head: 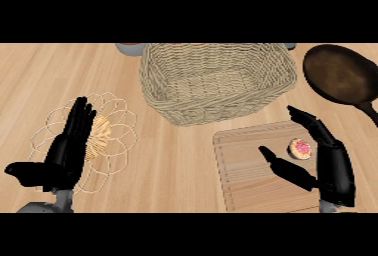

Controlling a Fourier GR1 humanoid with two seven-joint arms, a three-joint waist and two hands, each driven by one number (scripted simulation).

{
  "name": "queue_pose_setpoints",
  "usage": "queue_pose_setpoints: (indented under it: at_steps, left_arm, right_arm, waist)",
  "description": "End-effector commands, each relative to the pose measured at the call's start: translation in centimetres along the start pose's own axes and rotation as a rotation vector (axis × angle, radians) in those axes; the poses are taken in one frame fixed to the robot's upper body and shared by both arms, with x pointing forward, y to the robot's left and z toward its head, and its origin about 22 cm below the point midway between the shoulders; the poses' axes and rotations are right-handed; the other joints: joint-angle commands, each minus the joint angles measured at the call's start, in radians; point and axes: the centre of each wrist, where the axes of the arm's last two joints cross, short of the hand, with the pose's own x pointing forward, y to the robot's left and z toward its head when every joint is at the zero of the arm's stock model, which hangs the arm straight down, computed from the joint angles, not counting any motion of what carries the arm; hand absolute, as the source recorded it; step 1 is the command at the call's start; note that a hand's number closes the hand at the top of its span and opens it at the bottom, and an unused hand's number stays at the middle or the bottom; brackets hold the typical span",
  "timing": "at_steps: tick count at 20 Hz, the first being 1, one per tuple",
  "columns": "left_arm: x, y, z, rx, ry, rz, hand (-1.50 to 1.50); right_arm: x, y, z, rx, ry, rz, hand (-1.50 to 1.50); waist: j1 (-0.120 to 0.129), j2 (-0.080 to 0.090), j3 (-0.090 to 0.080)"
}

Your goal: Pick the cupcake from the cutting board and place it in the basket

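Observation:
A small cupcake [300, 148] with pink topping sits on the wooden cutting board [251, 172] at the lower right. My right hand [328, 162] is open over the board. Its fingers pass just right of the cupcake and its thumb reaches out to the left, so the cupcake lies between them without a visible touch. The woven wicker basket [214, 80] stands behind the board at the top centre and nothing shows inside it. My left hand [66, 147] rests open at the lower left, fingers up.
A wire trivet-like rack [111, 135] with a pale yellow centre lies under my left hand. A dark frying pan [341, 75] sits at the upper right, its handle running down the right edge. A grey object [129, 48] peeks out behind the basket.

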Motion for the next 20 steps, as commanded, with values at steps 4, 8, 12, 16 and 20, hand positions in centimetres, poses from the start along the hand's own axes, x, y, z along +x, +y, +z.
queue_pose_setpoints:
  at_steps: [4,8,12,16,20]
  left_arm:
    - [0.5,-0.3,0.0,0.025,-0.013,0.006,0.00]
    - [0.2,-0.6,0.3,0.032,-0.008,0.012,0.00]
    - [-0.2,-1.0,1.0,0.018,-0.005,0.012,0.00]
    - [0.3,-1.0,0.4,0.011,-0.001,0.010,0.00]
    - [1.6,-1.9,-0.8,-0.011,-0.027,0.018,0.00]
  right_arm:
    - [-0.4,-4.6,-0.4,-0.283,0.188,0.425,-1.50]
    - [0.9,-7.5,-0.5,-0.217,0.348,0.693,-1.50]
    - [4.7,-8.5,-1.1,-0.042,0.480,0.859,-1.50]
    - [9.9,-7.5,-0.8,0.119,0.556,0.853,-1.50]
    - [13.6,-6.8,-2.5,0.161,0.602,0.784,-1.50]
  waist:
    - [-0.029,-0.005,-0.009]
    - [-0.033,-0.007,-0.012]
    - [-0.015,-0.007,-0.010]
    - [0.000,-0.002,-0.003]
    - [0.014,0.004,0.001]
